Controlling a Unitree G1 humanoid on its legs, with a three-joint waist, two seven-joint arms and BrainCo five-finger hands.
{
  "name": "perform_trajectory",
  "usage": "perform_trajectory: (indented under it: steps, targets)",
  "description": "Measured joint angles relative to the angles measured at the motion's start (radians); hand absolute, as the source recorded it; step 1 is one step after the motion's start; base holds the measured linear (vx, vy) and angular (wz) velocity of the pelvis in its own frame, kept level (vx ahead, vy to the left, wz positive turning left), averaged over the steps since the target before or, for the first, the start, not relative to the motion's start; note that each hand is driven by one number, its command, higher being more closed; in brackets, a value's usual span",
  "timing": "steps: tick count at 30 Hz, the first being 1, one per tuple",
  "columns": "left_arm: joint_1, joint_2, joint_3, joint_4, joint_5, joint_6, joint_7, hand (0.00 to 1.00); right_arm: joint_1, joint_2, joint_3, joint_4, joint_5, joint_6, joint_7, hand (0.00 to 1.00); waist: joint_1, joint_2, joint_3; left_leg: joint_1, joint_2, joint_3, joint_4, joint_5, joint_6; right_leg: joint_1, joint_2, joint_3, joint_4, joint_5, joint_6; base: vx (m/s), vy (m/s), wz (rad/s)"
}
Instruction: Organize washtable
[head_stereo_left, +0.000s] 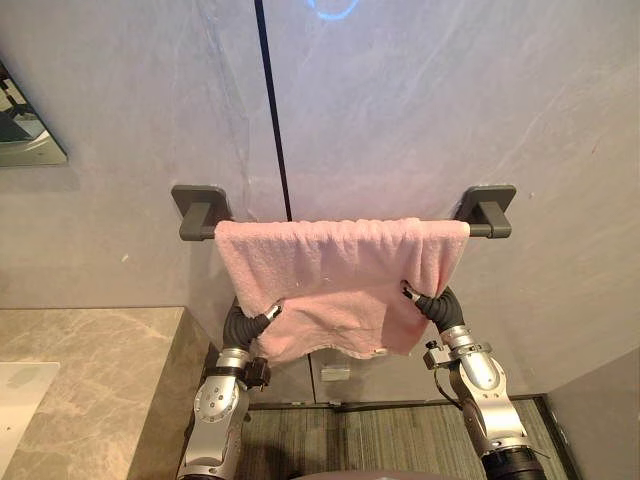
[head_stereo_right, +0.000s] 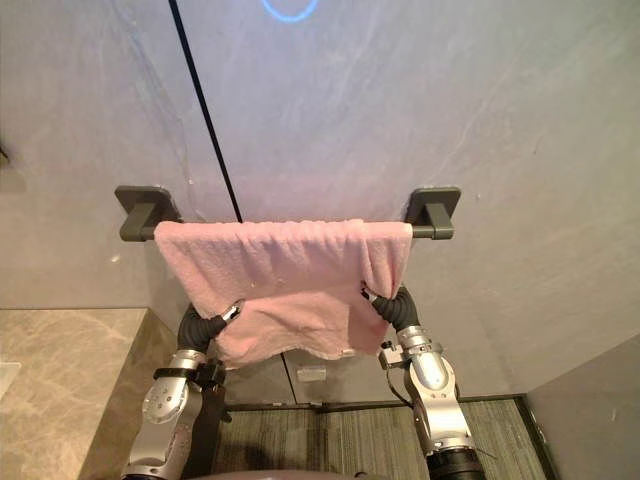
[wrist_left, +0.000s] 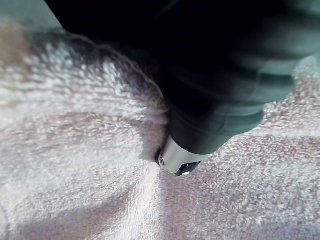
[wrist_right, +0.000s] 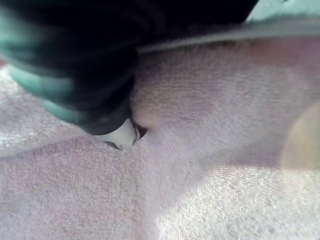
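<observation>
I'm squaring the pink towel (head_stereo_left: 340, 275) on the towel bar (head_stereo_left: 490, 229), left hand (head_stereo_left: 245, 324) at its seven o'clock, right hand (head_stereo_left: 436, 306) at five. I cannot tell their grip. Next, I'd level the hem.

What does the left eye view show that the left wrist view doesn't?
Left eye view: the grey towel bar, the stone counter, a mirror corner and the right hand at the pink towel. Left wrist view: the cloth's fluffy pile close up, creased. Both: that towel and the left hand against it.
</observation>
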Motion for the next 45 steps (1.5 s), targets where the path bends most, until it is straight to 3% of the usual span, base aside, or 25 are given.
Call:
perform_trajectory:
  steps: [11, 20, 23, 35, 40, 45]
  targets:
    - [0.079, -0.007, 0.062, 0.028, 0.027, 0.044, 0.093, 0.0, 0.045, 0.027, -0.072, 0.017, -0.021, 0.017, -0.056, 0.0, 0.005, -0.027, 0.009, -0.004, 0.001, 0.002, 0.0, -0.005, -0.005, -0.001, -0.002, 0.003, -0.005, 0.002, 0.003, 0.0, 0.0, 0.0]
    - [0.152, -0.074, 0.066, -0.099, 0.021, 0.048, 0.094, 0.0, 0.158, 0.089, -0.093, 0.003, -0.021, 0.069, -0.096, 0.0, 0.015, -0.012, 0.026, -0.002, 0.001, 0.002, 0.0, -0.006, 0.0, 0.009, -0.002, 0.002, -0.008, -0.002, 0.003, 0.0, 0.0, 0.0]
    - [0.17, -0.089, 0.066, -0.13, 0.015, 0.048, 0.094, 0.0, 0.214, 0.102, -0.097, -0.052, -0.021, 0.078, -0.102, 0.0, 0.016, -0.004, 0.031, 0.0, 0.002, 0.002, 0.001, -0.006, 0.0, 0.011, -0.002, 0.001, -0.008, -0.002, 0.002, 0.0, 0.0, 0.0]
    - [0.295, -0.099, 0.107, -0.343, -0.028, 0.048, 0.127, 0.0, 0.347, 0.154, -0.21, -0.235, 0.003, 0.094, -0.175, 0.0, 0.03, -0.014, 0.033, 0.014, 0.014, 0.026, 0.075, -0.072, -0.004, 0.042, -0.009, 0.008, 0.018, -0.036, -0.001, 0.01, -0.005, -0.03]
    - [0.295, -0.099, 0.161, -0.491, -0.042, 0.042, 0.148, 0.0, 0.353, 0.155, -0.273, -0.372, 0.005, 0.095, -0.203, 0.0, 0.028, -0.012, 0.032, 0.013, 0.018, 0.03, 0.109, -0.098, -0.006, 0.051, -0.008, 0.011, 0.028, -0.048, -0.003, 0.0, -0.009, -0.02]
    - [0.266, -0.098, 0.237, -0.648, -0.06, 0.003, 0.16, 0.0, 0.264, 0.152, -0.39, -0.517, 0.047, 0.071, -0.221, 0.0, 0.024, -0.003, 0.021, 0.02, 0.017, 0.03, 0.112, -0.1, -0.006, 0.057, -0.007, 0.014, 0.029, -0.05, -0.002, 0.0, 0.0, 0.0]
